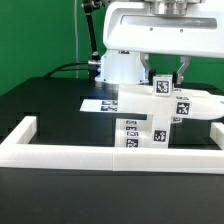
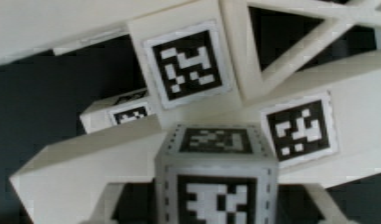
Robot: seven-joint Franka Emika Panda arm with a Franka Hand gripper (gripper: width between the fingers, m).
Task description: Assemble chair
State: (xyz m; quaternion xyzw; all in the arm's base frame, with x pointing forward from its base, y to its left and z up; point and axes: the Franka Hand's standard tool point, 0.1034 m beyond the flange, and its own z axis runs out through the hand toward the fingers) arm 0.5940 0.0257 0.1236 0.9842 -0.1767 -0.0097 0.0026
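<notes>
Jaws clenched on tagged top piece of chair (image 1: 160, 100). Chair positioned at middle of table (image 1: 40, 110), behind white border frame (image 1: 60, 152), beside marker board (image 1: 98, 103). Whether chair rests on table or is lifted cannot be told.

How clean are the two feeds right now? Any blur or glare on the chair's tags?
Exterior view: lighting is even, with no glare on the chair, but the white arm looks washed out, though its edges stand out clearly against the green. Wrist view: very close and soft overall. The upper tag reads fairly clearly, while the lowest tag is blurred.
</notes>
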